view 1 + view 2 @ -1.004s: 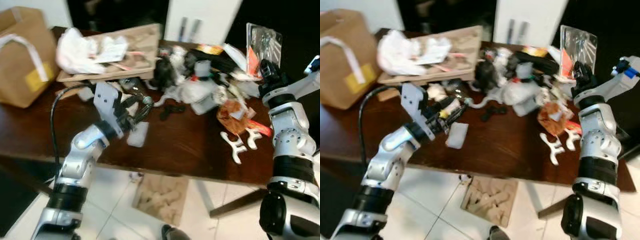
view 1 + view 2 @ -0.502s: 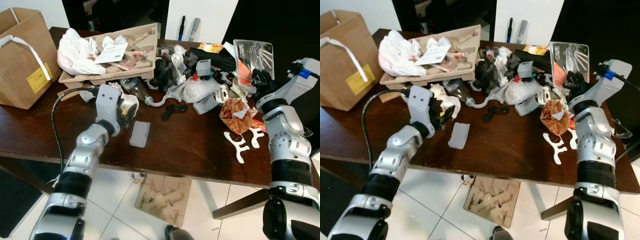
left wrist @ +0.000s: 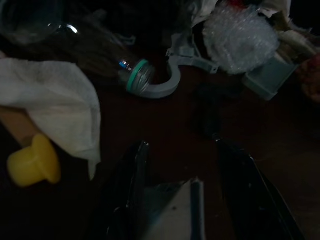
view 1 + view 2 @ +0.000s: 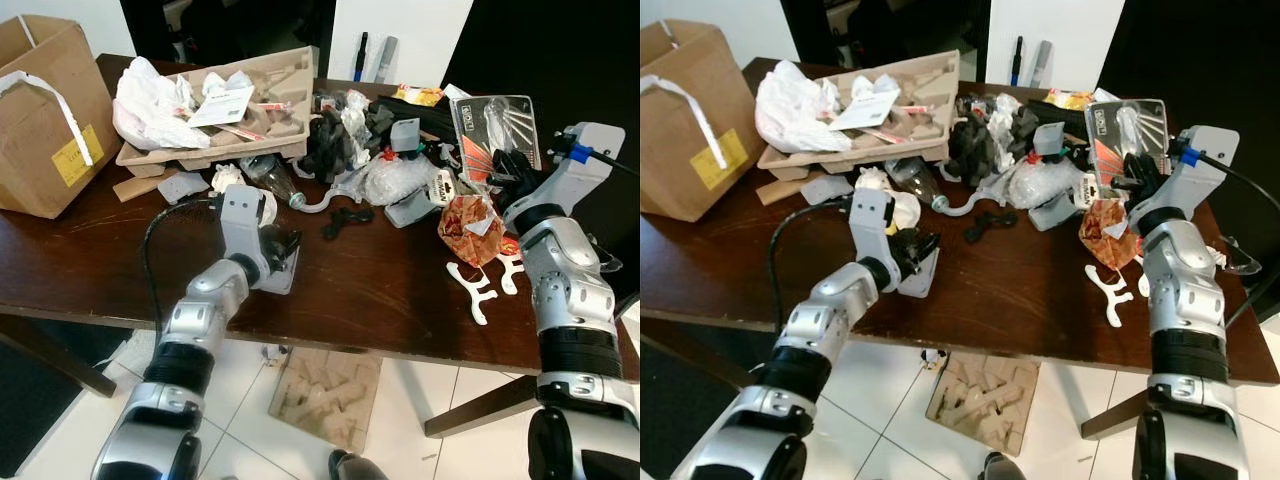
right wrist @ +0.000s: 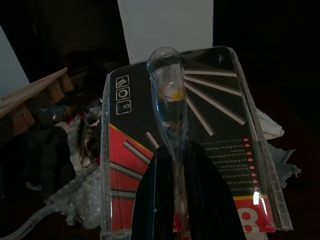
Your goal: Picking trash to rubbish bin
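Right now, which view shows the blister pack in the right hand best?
The right wrist view: the blister pack faces the camera, clear bubble and red-black card plain, the right hand shut on the bubble. Both eye views show it small and tilted at the table's far right.

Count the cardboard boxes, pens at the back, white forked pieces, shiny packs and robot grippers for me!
Cardboard box: 1
Pens: 2
White forked pieces: 2
Blister pack: 1
Grippers, left gripper and right gripper: 2
Total: 8
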`<state>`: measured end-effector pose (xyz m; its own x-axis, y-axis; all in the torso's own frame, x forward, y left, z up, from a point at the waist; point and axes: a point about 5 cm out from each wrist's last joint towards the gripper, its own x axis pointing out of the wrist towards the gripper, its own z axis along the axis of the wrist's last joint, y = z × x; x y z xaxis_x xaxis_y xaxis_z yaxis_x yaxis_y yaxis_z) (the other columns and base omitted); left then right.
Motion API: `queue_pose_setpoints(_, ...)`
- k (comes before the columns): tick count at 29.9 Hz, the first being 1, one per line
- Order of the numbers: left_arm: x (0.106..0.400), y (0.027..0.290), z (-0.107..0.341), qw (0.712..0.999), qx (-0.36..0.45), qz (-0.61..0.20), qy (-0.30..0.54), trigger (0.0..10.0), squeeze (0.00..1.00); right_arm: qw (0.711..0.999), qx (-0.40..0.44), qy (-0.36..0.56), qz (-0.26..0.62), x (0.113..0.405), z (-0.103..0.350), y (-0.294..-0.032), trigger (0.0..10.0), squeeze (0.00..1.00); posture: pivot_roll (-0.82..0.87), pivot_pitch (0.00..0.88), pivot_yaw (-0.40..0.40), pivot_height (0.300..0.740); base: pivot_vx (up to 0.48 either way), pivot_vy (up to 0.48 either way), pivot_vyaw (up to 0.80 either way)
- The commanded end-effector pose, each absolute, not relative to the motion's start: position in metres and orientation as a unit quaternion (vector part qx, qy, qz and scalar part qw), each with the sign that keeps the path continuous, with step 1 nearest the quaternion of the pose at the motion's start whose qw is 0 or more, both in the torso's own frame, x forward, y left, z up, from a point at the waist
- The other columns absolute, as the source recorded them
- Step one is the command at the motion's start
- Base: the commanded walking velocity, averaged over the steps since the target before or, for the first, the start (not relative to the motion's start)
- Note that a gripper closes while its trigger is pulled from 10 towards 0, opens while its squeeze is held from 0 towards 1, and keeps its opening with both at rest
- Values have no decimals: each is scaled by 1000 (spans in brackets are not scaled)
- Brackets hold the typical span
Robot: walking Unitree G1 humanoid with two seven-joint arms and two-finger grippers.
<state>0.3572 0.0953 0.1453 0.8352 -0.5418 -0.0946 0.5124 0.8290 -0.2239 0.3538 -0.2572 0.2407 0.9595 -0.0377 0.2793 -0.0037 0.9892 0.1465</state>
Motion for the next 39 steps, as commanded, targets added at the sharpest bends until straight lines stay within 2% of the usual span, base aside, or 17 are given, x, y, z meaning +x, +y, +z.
queue_pose_setpoints(1, 356, 92, 135, 952, -85, -271, 110, 10000, 0, 989, 65, -131, -22, 351, 236, -262, 10000, 0, 22, 174, -18, 740, 0, 0, 0)
queue_pose_setpoints(3, 354, 96, 126, 952, -82, -256, 144, 10000, 0, 989, 63, -127, -33, 350, 234, -265, 10000, 0, 21, 172, -15, 740, 0, 0, 0)
queue_pose_setpoints(11, 352, 102, 115, 953, -60, -235, 183, 10000, 0, 989, 63, -124, -48, 351, 233, -266, 10000, 0, 29, 171, -13, 740, 0, 0, 0)
queue_pose_setpoints(12, 351, 103, 116, 955, -50, -230, 182, 10000, 1000, 989, 63, -122, -53, 352, 232, -267, 10000, 0, 29, 171, -13, 740, 0, 0, 0)
queue_pose_setpoints(20, 348, 106, 138, 965, -43, -217, 141, 10000, 1000, 989, 62, -122, -53, 353, 234, -265, 10000, 0, 40, 174, -27, 740, 0, 0, 0)
queue_pose_setpoints(29, 333, 94, 106, 946, -61, -235, 213, 10000, 1000, 989, 61, -126, -51, 355, 237, -261, 10000, 0, 40, 172, -29, 740, 0, 0, 0)
queue_pose_setpoints(35, 330, 94, 106, 944, -62, -241, 219, 10000, 1000, 988, 61, -131, -52, 355, 240, -263, 10000, 0, 41, 169, -31, 740, 0, 0, 0)
queue_pose_setpoints(36, 329, 93, 108, 944, -27, -248, 216, 10000, 98, 987, 64, -136, -52, 355, 242, -263, 10000, 0, 40, 164, -32, 740, 0, 0, 0)
queue_pose_setpoints(38, 329, 93, 108, 944, -15, -251, 215, 10000, 98, 987, 65, -137, -52, 355, 243, -264, 10000, 0, 40, 164, -32, 740, 0, 0, 0)
queue_pose_setpoints(39, 328, 91, 109, 942, -3, -256, 215, 10000, 0, 987, 65, -139, -51, 355, 243, -263, 10000, 0, 40, 164, -32, 740, 0, 0, 0)
